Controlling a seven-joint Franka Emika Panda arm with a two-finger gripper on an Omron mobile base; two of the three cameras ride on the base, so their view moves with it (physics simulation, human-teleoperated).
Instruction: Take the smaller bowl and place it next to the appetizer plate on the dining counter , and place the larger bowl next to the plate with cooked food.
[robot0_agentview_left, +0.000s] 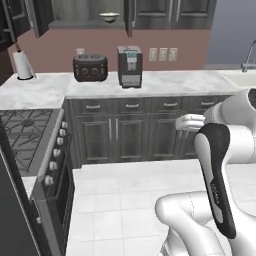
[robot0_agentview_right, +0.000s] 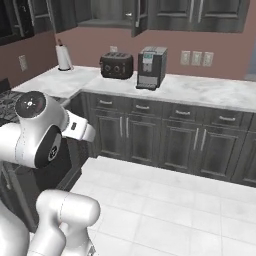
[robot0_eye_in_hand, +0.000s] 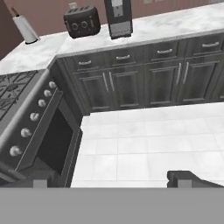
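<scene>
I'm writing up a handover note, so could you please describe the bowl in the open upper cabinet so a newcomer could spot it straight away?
Start at the white marble worktop along the pink wall, find the dark toaster and the black coffee machine, then look up between them into the open dark cabinet. On its shelf sits a small shallow pale bowl with a thin dark rim, alone on the visible shelf.

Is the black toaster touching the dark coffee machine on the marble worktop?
Apart. The left base view shows a strip of bare white marble worktop between the black toaster and the dark coffee machine; the hand view shows the same gap.
</scene>
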